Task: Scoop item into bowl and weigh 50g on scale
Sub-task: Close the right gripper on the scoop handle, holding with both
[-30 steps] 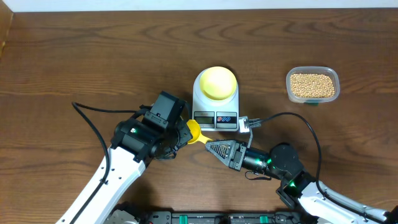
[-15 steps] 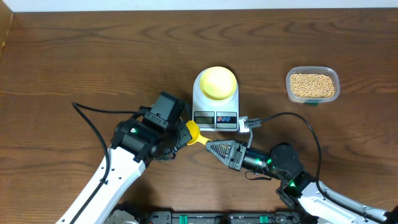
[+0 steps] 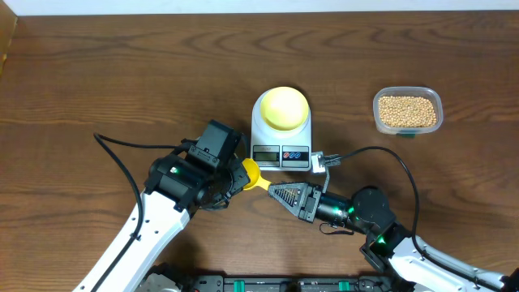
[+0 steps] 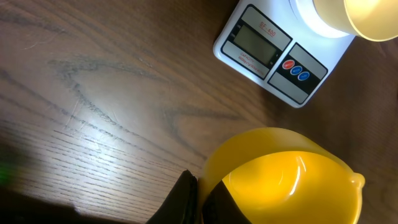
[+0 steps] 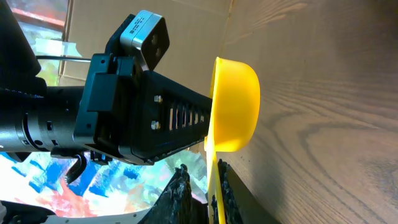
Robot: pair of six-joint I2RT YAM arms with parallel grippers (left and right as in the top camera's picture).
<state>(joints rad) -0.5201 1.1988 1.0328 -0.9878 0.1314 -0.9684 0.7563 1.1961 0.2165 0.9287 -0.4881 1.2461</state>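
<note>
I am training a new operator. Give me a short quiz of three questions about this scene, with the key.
1. True or false: the bowl stands on the scale.
2. Fill in: the ___ gripper clamps the rim of the scoop.
3. The beans lie in: A) the bowl, B) the tub, C) the scoop.
Key: 1 true; 2 left gripper; 3 B.

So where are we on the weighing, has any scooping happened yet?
Done: the pale yellow bowl sits on the scale and looks empty. In hand: the yellow scoop, empty, is pinched at its rim by the left claw, with its handle between the fingers of the right claw. Left: the tan beans lie in the clear tub, so scooping, pouring and weighing remain.
</note>
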